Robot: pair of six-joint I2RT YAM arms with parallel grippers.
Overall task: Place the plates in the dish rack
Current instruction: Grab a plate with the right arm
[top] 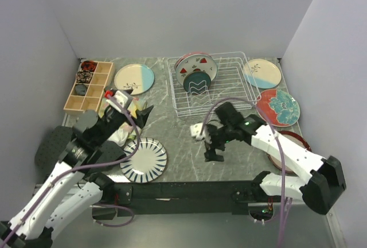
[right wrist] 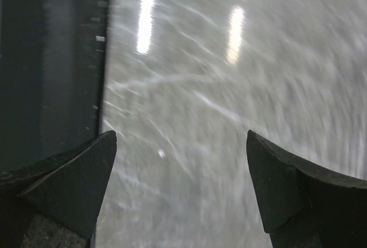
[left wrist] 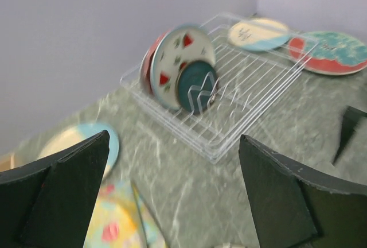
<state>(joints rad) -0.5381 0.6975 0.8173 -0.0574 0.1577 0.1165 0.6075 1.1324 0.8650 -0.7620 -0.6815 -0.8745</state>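
Observation:
The white wire dish rack (top: 221,87) stands at the back centre. A watermelon-print plate (top: 199,66) and a dark teal plate (top: 196,84) stand upright in it, with a pink rim behind them. The rack (left wrist: 252,96) and both plates (left wrist: 175,58) also show in the left wrist view. A navy-white striped plate (top: 143,159) lies flat at the front left. My left gripper (top: 143,113) is open and empty above the floral cloth, left of the rack. My right gripper (top: 214,149) is open and empty, pointing down at bare table (right wrist: 229,87) in front of the rack.
Cream-and-blue plates lie left (top: 134,78) and right (top: 262,73) of the rack. A red floral plate (top: 278,107) lies at the right, and a dark red plate (top: 295,144) sits under the right arm. A wooden compartmented box (top: 89,87) stands at the far left, the floral cloth (left wrist: 112,222) beside it.

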